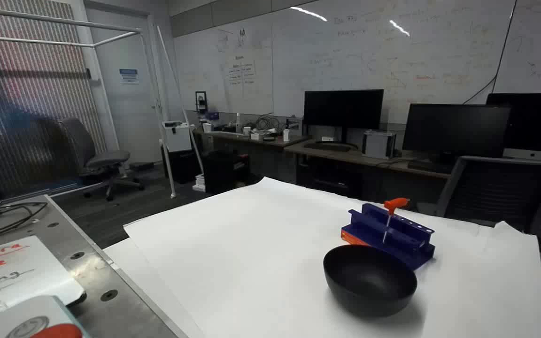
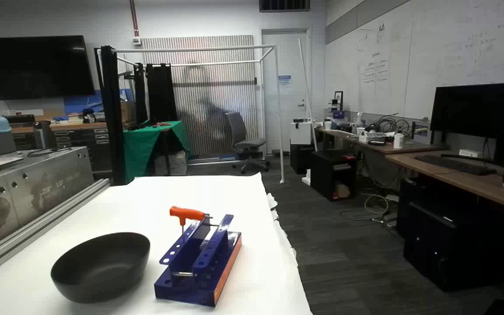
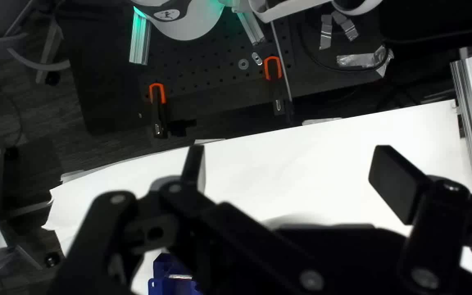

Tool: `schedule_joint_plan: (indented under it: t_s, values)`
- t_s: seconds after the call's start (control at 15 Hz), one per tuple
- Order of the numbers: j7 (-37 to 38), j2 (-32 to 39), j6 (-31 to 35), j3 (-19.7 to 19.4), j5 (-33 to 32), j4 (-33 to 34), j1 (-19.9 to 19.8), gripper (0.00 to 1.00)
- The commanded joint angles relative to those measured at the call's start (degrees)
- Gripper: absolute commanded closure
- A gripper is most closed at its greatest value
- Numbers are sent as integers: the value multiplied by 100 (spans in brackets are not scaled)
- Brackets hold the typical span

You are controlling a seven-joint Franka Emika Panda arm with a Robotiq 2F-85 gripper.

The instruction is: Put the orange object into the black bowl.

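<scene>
The orange object is a tool with an orange T-shaped handle [image 1: 395, 205] and a thin metal shaft. It stands upright in the blue rack [image 1: 413, 249]; the handle also shows in an exterior view [image 2: 186, 213]. The black bowl [image 1: 364, 303] stands upright beside the rack and also shows in an exterior view [image 2: 99, 286]. My gripper [image 3: 295, 176] is open with nothing between its fingers, over white paper. The gripper is in neither exterior view. In the wrist view the orange handle is hidden, and I cannot tell the bowl from the dark gripper body.
White paper [image 1: 251, 253] covers the table. The rack's corner [image 3: 164, 276] shows at the wrist view's lower edge. A metal block [image 2: 42, 183] and rail run along one table side. A black chair [image 1: 500, 197] stands by the far edge. A dark base plate [image 3: 211, 65] lies beyond the paper.
</scene>
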Motion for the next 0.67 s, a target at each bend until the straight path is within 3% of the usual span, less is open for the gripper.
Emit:
schedule_joint_plan:
  t_s: [0.0,0.47,0.6]
  values:
    - [21,13,3,-34,-16,20,45,0]
    - [20,-10,3,-32,-16,48,42,0]
    - [651,314,341,74,25,-88,-243,0]
